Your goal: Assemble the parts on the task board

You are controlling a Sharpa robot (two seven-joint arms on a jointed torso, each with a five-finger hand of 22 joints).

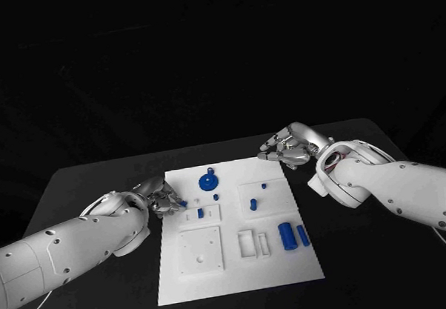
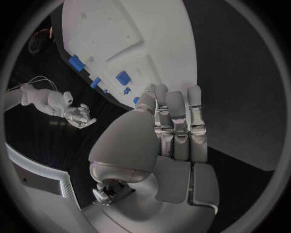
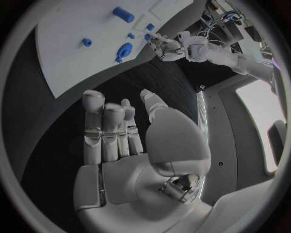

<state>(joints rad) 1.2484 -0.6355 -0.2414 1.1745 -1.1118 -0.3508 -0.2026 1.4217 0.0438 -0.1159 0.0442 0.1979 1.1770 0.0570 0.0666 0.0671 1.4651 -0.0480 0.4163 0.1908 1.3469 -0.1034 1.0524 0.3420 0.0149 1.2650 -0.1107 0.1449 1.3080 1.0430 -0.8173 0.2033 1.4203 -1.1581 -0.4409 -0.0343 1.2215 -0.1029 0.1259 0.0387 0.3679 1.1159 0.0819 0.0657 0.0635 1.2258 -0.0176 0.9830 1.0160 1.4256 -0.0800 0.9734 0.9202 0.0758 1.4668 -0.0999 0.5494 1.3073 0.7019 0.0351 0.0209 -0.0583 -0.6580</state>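
head view, board: we are looking at the white board (image 1: 208, 264) lying mid-table (image 1: 87, 184), with blue parts spread on it: a round knob piece (image 1: 208, 181) near the far edge, a small peg (image 1: 252, 204) mid-board, a cylinder (image 1: 287, 236) with a smaller block (image 1: 304, 236) just beside it toward the near right.
head view, left hand: the left hand (image 1: 161, 198) is sitting at the board's left edge, near a small blue part (image 1: 182, 202); we cannot tell if it is touching it.
head view, right hand: the right hand (image 1: 289, 148) is hovering off the board's far right corner, fingers curled, nothing visibly in it.
left wrist view: the left hand (image 2: 176, 133) is showing fingers straight and side by side, holding nothing; fingertips (image 2: 194, 93) are reaching to the board's rim (image 2: 176, 58), with a blue part (image 2: 137, 100) just beside the thumb.
right wrist view: the right hand (image 3: 130, 145) is open over bare table, fingers extended, empty, well apart from the board (image 3: 79, 63).
step: we are judging this as pre-grasp; no part picked yet.
next move: we are expecting the left hand to need a fine pinch on the small part at the edge, then alignment over its seat; the right hand can stay where it is.
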